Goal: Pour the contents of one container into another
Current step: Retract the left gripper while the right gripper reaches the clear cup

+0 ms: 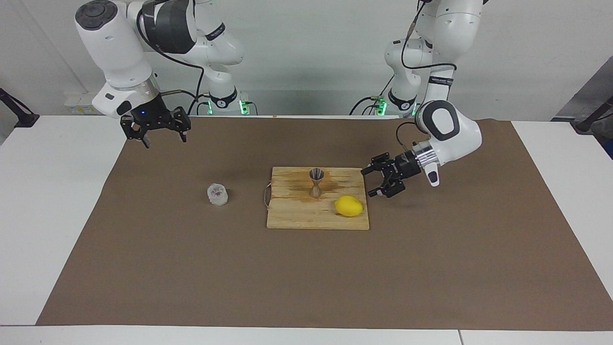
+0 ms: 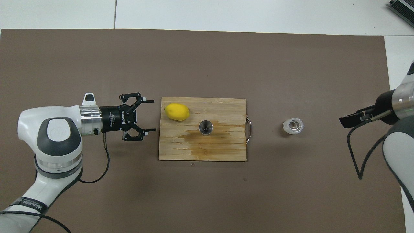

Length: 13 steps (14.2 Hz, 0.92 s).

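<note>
In the facing view, taken from the frame's left to its right: the right hand (image 1: 160, 132) hangs at upper left over the edge of the brown mat (image 1: 143, 268), fingers spread, empty. Below it and toward frame centre, the clear cup (image 1: 217, 194) stands upright on the mat, something reddish inside, touched by nothing. At frame centre lies the wooden board (image 1: 297, 218), stained across its middle; the steel jigger (image 1: 316, 182) stands upright on it, mouth up, with the lemon (image 1: 348, 206) just beside it toward the frame's right. Right of the board's edge the left hand (image 1: 379, 180) hovers low over the mat, released and empty, fingers pointing at the board. Judgement: the cup has yet to be lifted, so the pour is not begun. The governing relation is cup to hand: the cup lies down-frame and slightly right of the right hand, with open mat between, while the board and jigger separate it from the left hand. The right arm is the nearer. The cup is squat and round, offering no preferred grasp axis.
</note>
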Tool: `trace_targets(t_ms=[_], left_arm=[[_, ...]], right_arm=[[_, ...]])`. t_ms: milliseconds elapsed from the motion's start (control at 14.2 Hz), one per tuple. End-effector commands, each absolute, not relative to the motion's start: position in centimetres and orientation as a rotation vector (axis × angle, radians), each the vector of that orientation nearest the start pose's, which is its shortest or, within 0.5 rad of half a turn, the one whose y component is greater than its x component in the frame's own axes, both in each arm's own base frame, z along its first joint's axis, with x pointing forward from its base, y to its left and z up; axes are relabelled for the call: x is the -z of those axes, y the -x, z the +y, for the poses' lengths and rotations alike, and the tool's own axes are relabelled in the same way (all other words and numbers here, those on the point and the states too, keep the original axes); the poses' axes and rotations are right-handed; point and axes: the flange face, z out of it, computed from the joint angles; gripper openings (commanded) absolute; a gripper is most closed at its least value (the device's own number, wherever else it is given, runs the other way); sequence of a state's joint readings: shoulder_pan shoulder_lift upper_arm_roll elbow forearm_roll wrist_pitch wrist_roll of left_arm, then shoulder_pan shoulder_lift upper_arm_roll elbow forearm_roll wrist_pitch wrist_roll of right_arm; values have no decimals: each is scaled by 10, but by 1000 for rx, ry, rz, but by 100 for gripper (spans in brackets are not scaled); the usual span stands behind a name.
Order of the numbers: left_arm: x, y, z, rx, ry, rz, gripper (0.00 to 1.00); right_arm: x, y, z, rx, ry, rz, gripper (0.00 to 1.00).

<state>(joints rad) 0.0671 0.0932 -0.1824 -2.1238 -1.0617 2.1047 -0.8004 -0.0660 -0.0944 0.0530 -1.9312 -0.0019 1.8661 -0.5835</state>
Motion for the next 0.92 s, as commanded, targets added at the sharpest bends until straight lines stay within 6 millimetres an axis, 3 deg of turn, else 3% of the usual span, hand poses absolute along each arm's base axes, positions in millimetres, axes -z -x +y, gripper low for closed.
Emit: trace_targets(t_ms=[0, 282, 494, 846], left_arm=[[-417, -566, -70, 574, -1982, 1379, 100], [-467, -586, -47, 415, -2244, 1304, 100], [-507, -598, -26, 292, -2389, 1241, 100], [-566, -600, -12, 58, -2716, 825, 100]], right_arm=[[-500, -526, -15, 74, 2902, -1114, 100], [-446, -543, -29, 63, 2678, -1426, 100], [-411, -560, -36, 164, 2532, -1630, 100], [-355, -567, -38, 285, 2384, -1733, 100]])
